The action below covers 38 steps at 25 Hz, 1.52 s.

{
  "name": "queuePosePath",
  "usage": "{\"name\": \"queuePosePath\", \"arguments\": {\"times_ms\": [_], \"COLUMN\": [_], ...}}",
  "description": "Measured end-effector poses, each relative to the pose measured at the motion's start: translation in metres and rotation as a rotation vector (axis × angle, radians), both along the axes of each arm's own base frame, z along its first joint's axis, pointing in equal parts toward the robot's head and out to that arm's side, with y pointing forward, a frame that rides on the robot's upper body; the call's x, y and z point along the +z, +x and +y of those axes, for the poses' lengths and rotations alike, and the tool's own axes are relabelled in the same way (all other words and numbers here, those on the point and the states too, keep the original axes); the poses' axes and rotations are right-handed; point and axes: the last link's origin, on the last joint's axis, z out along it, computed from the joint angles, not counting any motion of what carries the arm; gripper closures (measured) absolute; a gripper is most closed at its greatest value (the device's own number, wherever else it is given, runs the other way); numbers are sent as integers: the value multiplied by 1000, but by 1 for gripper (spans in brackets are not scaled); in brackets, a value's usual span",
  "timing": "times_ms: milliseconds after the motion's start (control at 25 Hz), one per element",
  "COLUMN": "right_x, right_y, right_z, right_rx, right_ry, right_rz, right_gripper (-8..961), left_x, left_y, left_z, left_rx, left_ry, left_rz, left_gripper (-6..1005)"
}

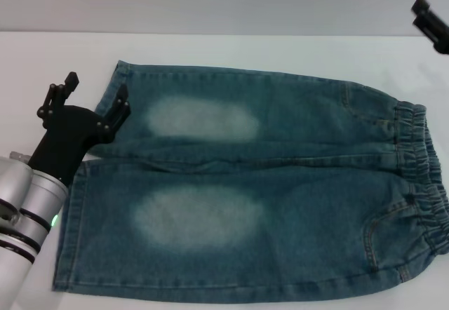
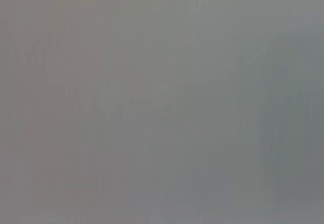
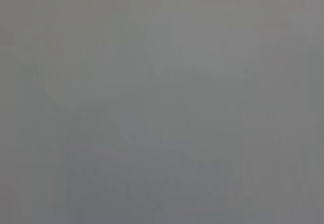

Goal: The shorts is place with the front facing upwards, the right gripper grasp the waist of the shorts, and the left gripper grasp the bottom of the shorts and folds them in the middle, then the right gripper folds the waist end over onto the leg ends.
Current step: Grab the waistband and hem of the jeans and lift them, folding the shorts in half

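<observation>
The shorts lie flat on the white table in the head view, front up, with a pale faded patch on each leg. The waist is at the right, ruffled and darker. The bottom of the shorts, its two hems, is at the left. My left gripper hovers open over the far leg's hem, one finger above the denim, nothing between the fingers. Only a black tip of my right gripper shows at the top right corner, away from the waist. Both wrist views show nothing but plain grey.
Bare white table surrounds the shorts at the left and along the far side, ending at a pale wall behind.
</observation>
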Motion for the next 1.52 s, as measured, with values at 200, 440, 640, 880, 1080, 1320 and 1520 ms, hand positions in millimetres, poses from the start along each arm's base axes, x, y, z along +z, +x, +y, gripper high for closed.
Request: {"name": "queuePosePath", "arguments": {"times_ms": [200, 440, 640, 880, 1080, 1320, 1520], "right_x": [5, 12, 5, -4, -20, -32, -28], "right_y": [-18, -37, -43, -27, -22, -33, -32], "right_z": [1, -2, 0, 10, 21, 20, 20], "right_rx": [-118, -183, -166, -182, -192, -170, -179], "right_ry": [-61, -68, -104, -267, -360, -336, -302], "right_rz": [-74, -4, 48, 230, 134, 33, -8], "right_gripper": [116, 116, 117, 117, 117, 118, 118], "left_x": [-2, -2, -2, -3, -4, -4, -4], "left_y": [0, -1, -2, -2, -2, -2, -2], "left_z": [2, 4, 5, 7, 8, 7, 7], "left_rx": [9, 15, 18, 22, 24, 24, 27], "left_ry": [-15, -18, -17, -24, -30, -34, -34], "left_rz": [6, 11, 12, 17, 20, 22, 22], "left_gripper": [154, 155, 155, 154, 154, 153, 153]}}
